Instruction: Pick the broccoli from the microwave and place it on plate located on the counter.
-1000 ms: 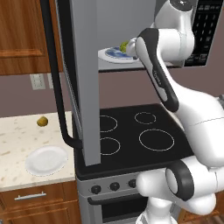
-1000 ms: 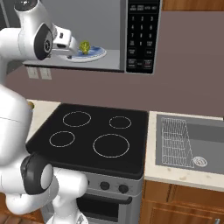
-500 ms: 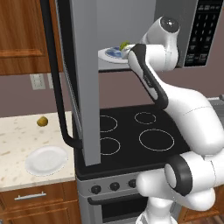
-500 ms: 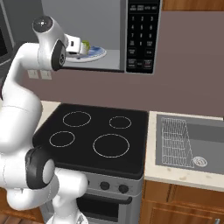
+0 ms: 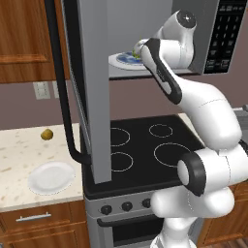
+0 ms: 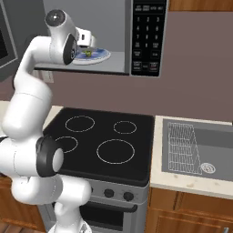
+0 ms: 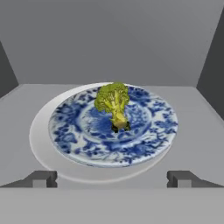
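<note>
1. We saw the broccoli (image 7: 113, 103) standing stem-down near the middle of a blue-patterned plate (image 7: 144, 144), which lay on a pale round turntable (image 7: 41, 148) inside the microwave (image 6: 145, 41).
2. In the hand view, the end effector (image 7: 112, 178) was open: its two dark fingertips (image 7: 41, 178) stood wide apart at the near edge of the turntable, well short of the broccoli and touching nothing.
3. From the right base view, the end effector (image 6: 85, 38) sat at the mouth of the microwave cavity, just beside the patterned plate's near rim, with the broccoli (image 6: 88, 53) a small green spot on that plate.
4. The microwave door (image 5: 89, 87) hung wide open, its black curved handle (image 5: 63, 106) reaching down over the stove's left edge.
5. Below, the black stovetop (image 5: 145, 150) carried four burner rings.
6. On the beige surface (image 5: 17, 155) left of the stove lay the plain white plate (image 5: 51, 177), bare, with a small brownish-yellow ball (image 5: 46, 134) well behind it near the wall.
7. Right of the stove was a sink (image 6: 200, 150).
</note>
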Controlling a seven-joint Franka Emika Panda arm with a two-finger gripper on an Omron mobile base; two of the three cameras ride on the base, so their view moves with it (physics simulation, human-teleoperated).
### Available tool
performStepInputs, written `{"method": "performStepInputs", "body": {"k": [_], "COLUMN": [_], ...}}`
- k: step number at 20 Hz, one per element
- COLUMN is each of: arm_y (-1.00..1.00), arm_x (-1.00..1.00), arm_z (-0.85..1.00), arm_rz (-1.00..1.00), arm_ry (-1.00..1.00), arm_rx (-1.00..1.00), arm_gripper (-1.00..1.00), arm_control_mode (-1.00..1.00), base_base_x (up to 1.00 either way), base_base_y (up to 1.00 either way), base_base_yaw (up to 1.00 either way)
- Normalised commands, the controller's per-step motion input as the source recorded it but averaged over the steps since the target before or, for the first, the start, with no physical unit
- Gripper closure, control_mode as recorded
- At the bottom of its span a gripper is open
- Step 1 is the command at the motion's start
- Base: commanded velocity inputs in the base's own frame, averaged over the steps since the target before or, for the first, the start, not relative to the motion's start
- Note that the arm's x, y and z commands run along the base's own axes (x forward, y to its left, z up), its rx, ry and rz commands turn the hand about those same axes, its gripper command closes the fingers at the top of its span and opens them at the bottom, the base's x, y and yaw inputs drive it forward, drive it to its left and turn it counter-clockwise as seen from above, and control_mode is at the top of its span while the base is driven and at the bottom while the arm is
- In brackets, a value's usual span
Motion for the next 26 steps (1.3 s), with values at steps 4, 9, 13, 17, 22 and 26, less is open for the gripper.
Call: {"method": "performStepInputs", "body": {"k": [4, 9, 13, 17, 22, 26], "arm_y": [0.02, 0.00, -0.01, 0.00, 0.00, 0.00], "arm_x": [0.26, 0.08, 0.24, 0.31, 0.22, 0.30], "arm_z": [-0.11, -0.54, -0.21, 0.00, 0.09, 0.00], "arm_rz": [0.00, 0.01, 0.02, 0.02, 0.00, 0.00], "arm_ry": [0.00, 0.00, 0.00, 0.00, 0.00, 0.00], "arm_rx": [0.00, 0.00, 0.00, 0.00, 0.00, 0.00], "arm_gripper": [-1.00, -1.00, -1.00, -1.00, -1.00, -1.00], "arm_control_mode": [-1.00, -1.00, -1.00, -1.00, -1.00, -1.00], "base_base_x": [0.00, 0.00, 0.00, 0.00, 0.00, 0.00], "base_base_y": [0.00, 0.00, 0.00, 0.00, 0.00, 0.00], "base_base_yaw": [0.00, 0.00, 0.00, 0.00, 0.00, 0.00]}}
